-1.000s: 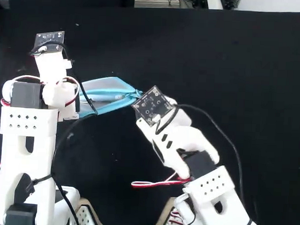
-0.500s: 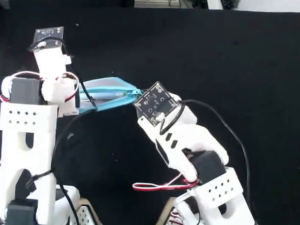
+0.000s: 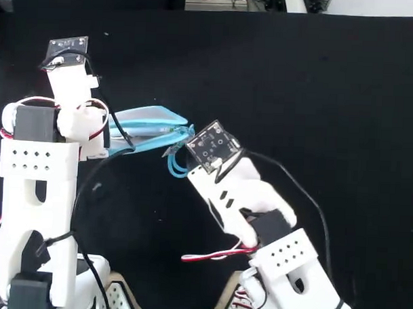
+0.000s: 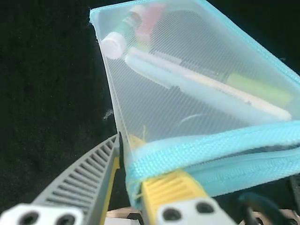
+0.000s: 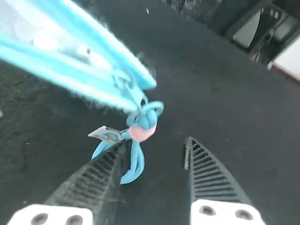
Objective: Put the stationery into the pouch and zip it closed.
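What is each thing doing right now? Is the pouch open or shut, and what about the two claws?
Pouch: open, held at one end.
Stationery: inside the pouch.
Zip cord: loose at the pouch's end, not gripped.
Left gripper: shut on the pouch.
Right gripper: open, holding nothing, next to the zip cord.

Table (image 3: pixel 342 166): black cloth (image 3: pixel 317 97) over whole top, pale lint specks. Left arm (image 3: pixel 35 209) and right arm (image 3: pixel 284 259) rise from near edge. Teal mesh pouch (image 3: pixel 143 125) toward left edge; contact with cloth unclear.
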Controlling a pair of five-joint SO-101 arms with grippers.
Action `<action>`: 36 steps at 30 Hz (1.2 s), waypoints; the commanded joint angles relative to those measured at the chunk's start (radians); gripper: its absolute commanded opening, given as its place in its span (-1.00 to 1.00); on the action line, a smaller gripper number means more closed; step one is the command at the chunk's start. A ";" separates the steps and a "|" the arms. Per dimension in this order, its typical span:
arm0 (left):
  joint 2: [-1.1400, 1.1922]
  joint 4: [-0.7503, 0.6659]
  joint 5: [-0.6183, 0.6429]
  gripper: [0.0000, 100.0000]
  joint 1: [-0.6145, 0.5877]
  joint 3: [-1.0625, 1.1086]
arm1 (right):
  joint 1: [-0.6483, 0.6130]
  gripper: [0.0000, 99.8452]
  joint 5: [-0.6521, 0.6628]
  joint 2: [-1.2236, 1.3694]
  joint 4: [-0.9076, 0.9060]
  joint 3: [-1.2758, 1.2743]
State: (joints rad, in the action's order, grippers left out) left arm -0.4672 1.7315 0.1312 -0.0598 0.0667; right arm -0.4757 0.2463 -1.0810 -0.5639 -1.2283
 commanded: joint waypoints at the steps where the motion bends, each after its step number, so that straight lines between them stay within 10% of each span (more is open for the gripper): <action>1: -0.002 0.011 -0.006 -0.93 -0.004 -0.022 | -0.034 -0.60 -0.097 -0.025 0.046 -0.021; 36: -0.009 0.006 -0.006 -0.93 -0.004 0.015 | -0.002 -0.49 -0.187 -0.015 0.476 -0.168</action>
State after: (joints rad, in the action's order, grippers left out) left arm -0.4703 1.7315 0.1312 -0.0598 0.0760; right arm -0.4910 0.0453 -1.0810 -0.1128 -1.4323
